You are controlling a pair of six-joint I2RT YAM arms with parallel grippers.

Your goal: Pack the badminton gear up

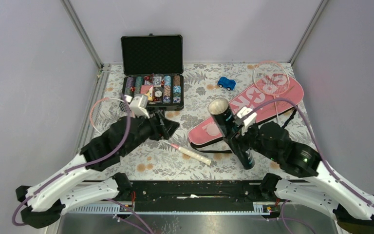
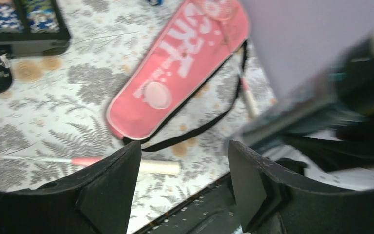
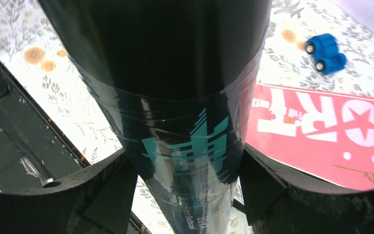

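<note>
Right gripper [image 3: 186, 178]: closed around the middle of the black tube [image 1: 224, 117], which leans with its open mouth up and toward the left arm. Whether its lower end rests on the table [image 1: 199, 92] cannot be told.
Left gripper [image 2: 185, 170]: jaws apart with nothing between them, hovering left of the tube's mouth.
Racket cover [image 1: 265, 105]: flat on the table just behind the tube, with its black strap trailing along the near side.
First racket [image 1: 271, 78]: the head lies on top of the cover's far end, not inside it.
Second racket [image 1: 193, 154]: on the table, its head at the left edge and its white handle near the cover's near end.
Shuttlecocks: none can be made out, and the tube's interior is pale.
Step in hand (judged): presenting the tube for loading.
Good practice: hold the tube steady with its mouth clear, bring each shuttlecock cork-first along the tube's axis, and let go only once it is past the rim.
Risk: a tighter squeeze may deform the tube.
Left alone: poker chip case [image 1: 152, 87], toy car [image 1: 227, 83].
</note>
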